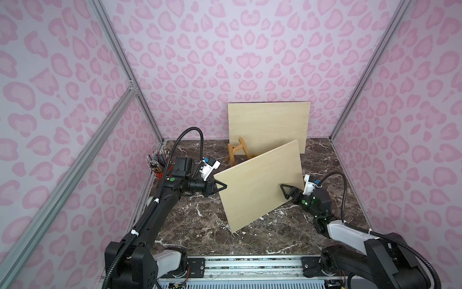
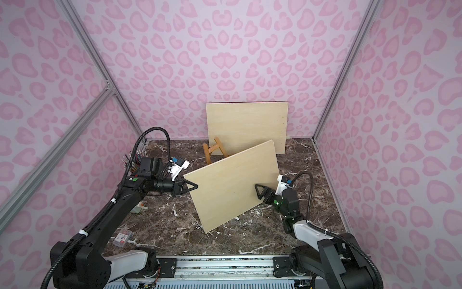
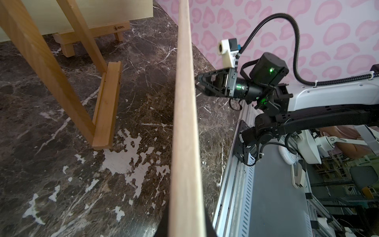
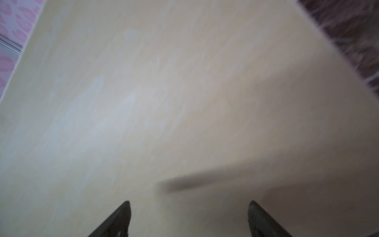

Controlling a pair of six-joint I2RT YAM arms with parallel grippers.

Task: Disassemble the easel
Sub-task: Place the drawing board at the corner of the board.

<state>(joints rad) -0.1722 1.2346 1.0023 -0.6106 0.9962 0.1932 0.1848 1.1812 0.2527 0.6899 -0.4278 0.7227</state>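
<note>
Left of centre in both top views, the left end effector [image 1: 222, 186] is clamped on the left edge of the wooden panel [image 1: 260, 185], which hangs tilted over the tabletop [image 1: 200, 225]; whether its lower corner touches the marble I cannot tell. Behind it, at upper centre, stands the easel [image 1: 236, 152]. Right of centre, the right end effector [image 1: 285, 190] is spread wide at the panel's face, gripping nothing. The panel seems off the easel; next it wants laying flat, clear of the frame.
</note>
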